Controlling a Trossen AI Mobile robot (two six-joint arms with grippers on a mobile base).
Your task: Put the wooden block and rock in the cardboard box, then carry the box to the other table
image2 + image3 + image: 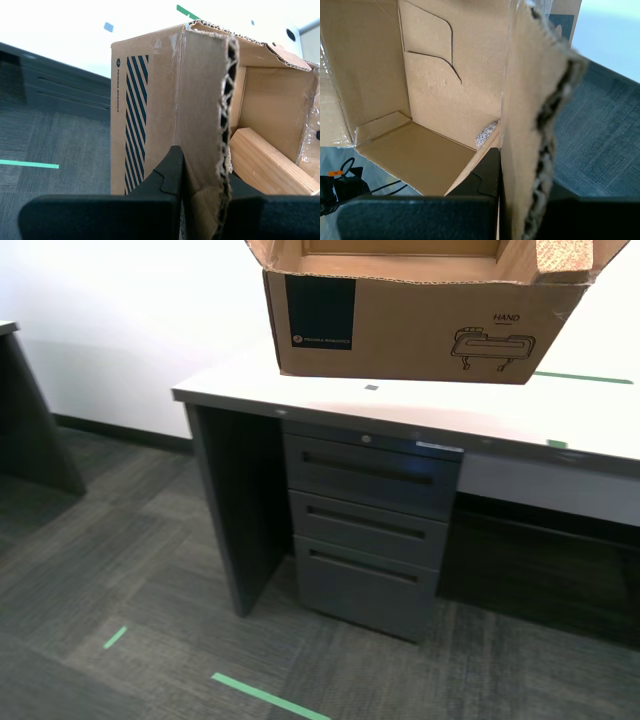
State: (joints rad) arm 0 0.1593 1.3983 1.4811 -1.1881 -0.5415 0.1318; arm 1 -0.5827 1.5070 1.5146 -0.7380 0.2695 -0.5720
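Observation:
The cardboard box (420, 325) fills the top of the exterior view, flaps up, held just above the near edge of the other table (500, 412), whose glossy white top carries green tape marks. My second gripper (204, 176) is shut on one side wall of the box (165, 100), one finger outside and one inside. The wooden block (265, 162) leans on the floor of the box beside that inner finger. My first gripper (521, 175) is shut on another wall of the box (530, 100). The rock (486, 134) lies in a bottom corner inside. Neither gripper shows in the exterior view.
A dark grey drawer unit (368, 530) with three drawers stands under the table. The table's dark side panel (235, 505) is toward the exterior view's left. Green tape strips (268, 695) mark the grey carpet. Another dark desk leg (30, 420) stands at that view's left edge.

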